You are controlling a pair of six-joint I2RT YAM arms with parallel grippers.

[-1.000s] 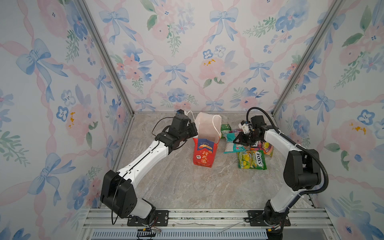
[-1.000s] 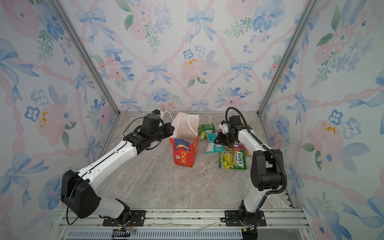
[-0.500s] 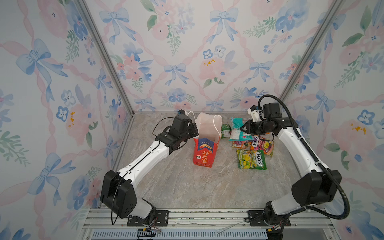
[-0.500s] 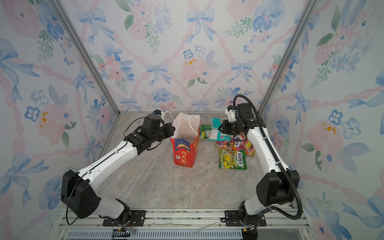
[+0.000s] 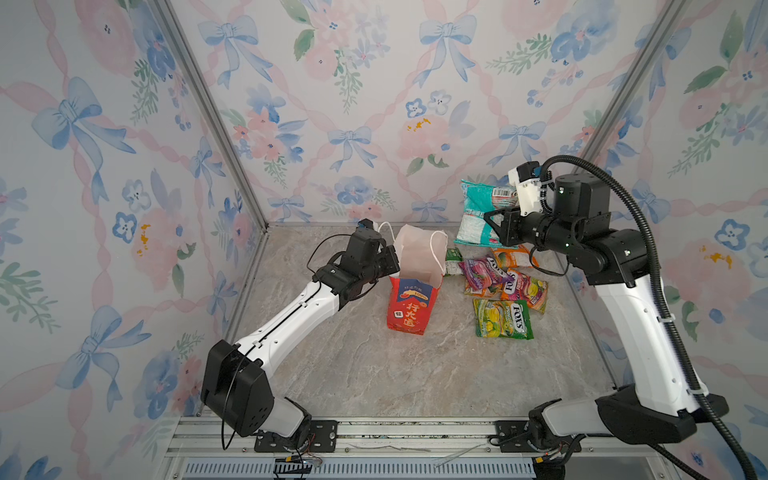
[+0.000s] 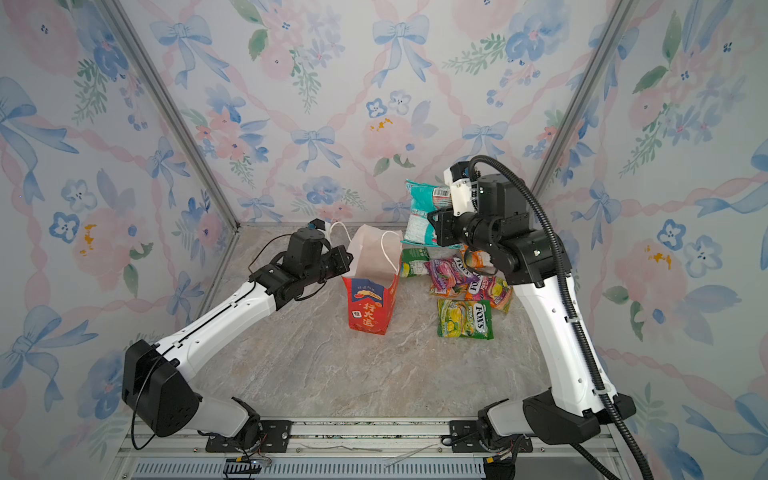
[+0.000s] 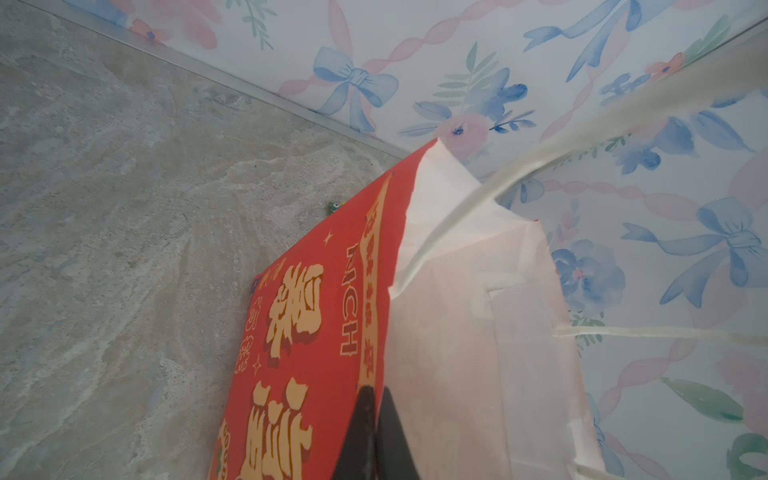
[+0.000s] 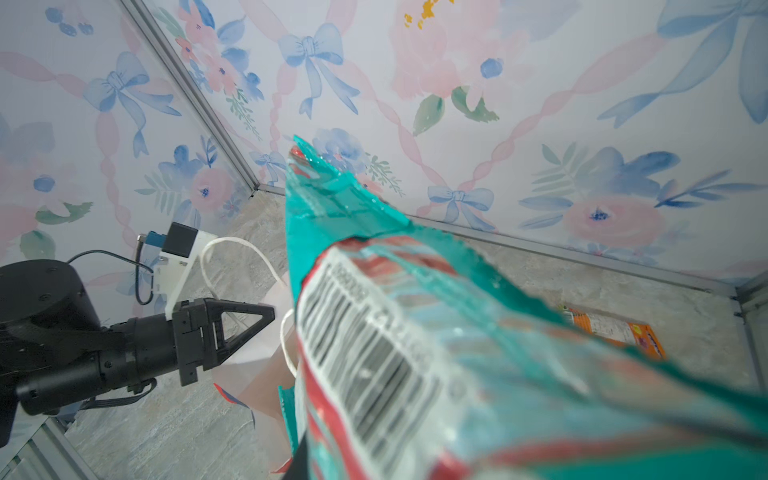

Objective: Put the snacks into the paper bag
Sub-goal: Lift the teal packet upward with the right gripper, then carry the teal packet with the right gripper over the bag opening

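Left gripper (image 7: 376, 401) first: my two dark fingers (image 7: 361, 428) are clenched flat together on the top edge of the paper bag (image 5: 411, 309). Red print is on one side of them, white lining on the other, and a white cord handle (image 7: 590, 133) sweeps right past my wrist camera. Seen from above, that pinch sits at the bag's nine o'clock rim. The bag stands upright on the marble tabletop (image 5: 365, 374) with its mouth open.

Over to the right gripper (image 5: 496, 226): the jaws are clamped on the teal-white packet (image 5: 478, 208). It's up in the air, clear of the table, at about two o'clock from the bag's mouth, against the floral back wall (image 5: 374, 104). The packet nearly fills that wrist camera, barcode (image 8: 365, 374) close up, so the fingertips are hidden there.

Outward now: the other snacks lie on the table on the bag's three o'clock side.
- A small green packet (image 5: 453, 259) sits just beside the bag.
- A purple packet (image 5: 482, 274) comes next.
- An orange packet (image 5: 513, 257) is at the heap's twelve o'clock.
- An orange-pink FOX'S packet (image 5: 523, 289) is touching the purple one.
- The yellow-green FOX'S packet (image 5: 503, 319) is at the heap's six o'clock, nearest the front.
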